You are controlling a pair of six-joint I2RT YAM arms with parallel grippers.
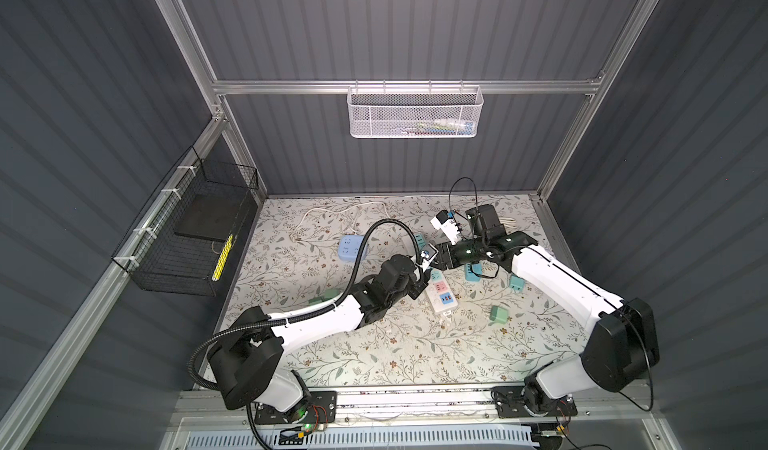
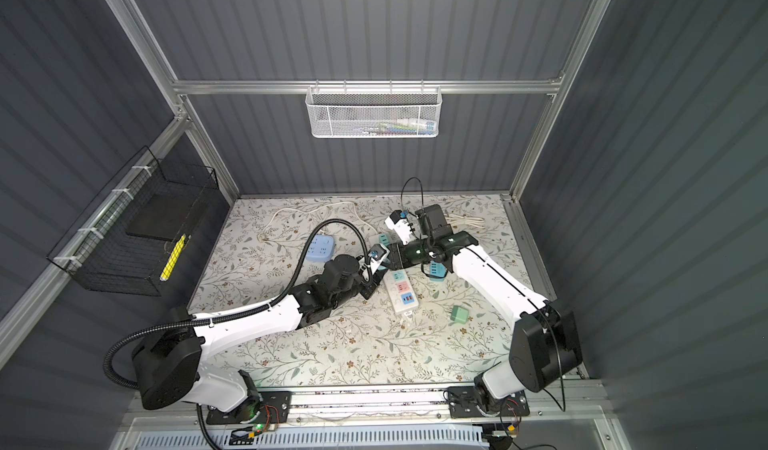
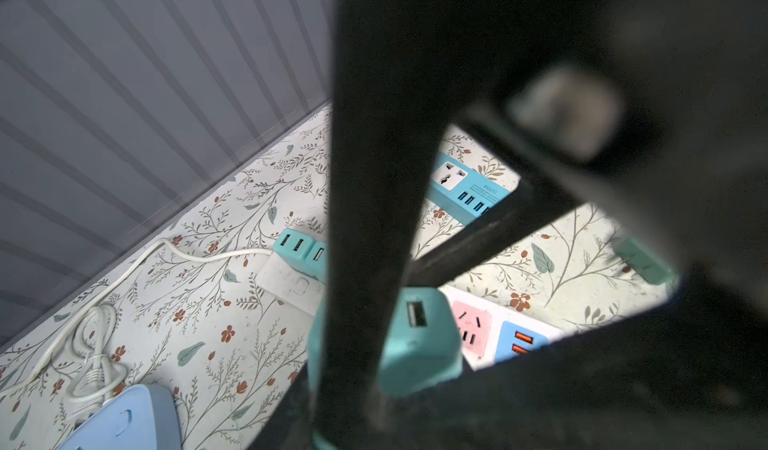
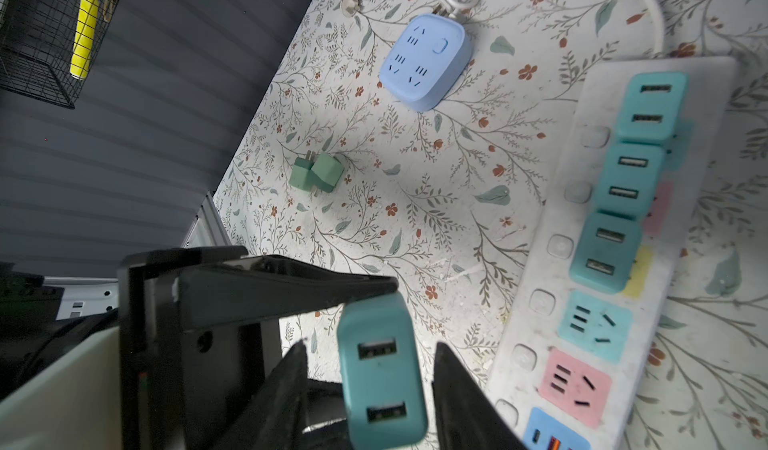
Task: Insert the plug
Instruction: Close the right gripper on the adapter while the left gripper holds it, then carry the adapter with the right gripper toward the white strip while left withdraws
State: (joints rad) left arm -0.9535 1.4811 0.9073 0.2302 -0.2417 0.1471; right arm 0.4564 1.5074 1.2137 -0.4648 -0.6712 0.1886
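A teal two-port USB plug (image 4: 380,369) hangs well above the white power strip (image 4: 536,335), beside its free teal and pink sockets. My left gripper (image 3: 374,406) is shut on this plug (image 3: 419,344), one long black finger (image 4: 291,285) lying on its top end. My right gripper (image 4: 370,346) is open, its fingers standing either side of the plug with a gap on both sides. In both top views the two grippers (image 1: 426,277) (image 1: 436,258) meet over the strip (image 1: 442,298) and hide the plug. Three teal plugs (image 4: 623,177) sit in the strip's far sockets.
A light blue square socket block (image 1: 353,249) with a white cable (image 1: 332,213) lies at the back left. Two green plugs (image 4: 318,173) lie left of the strip, another green one (image 1: 498,314) to its right. A teal socket cube (image 1: 473,271) sits under my right arm.
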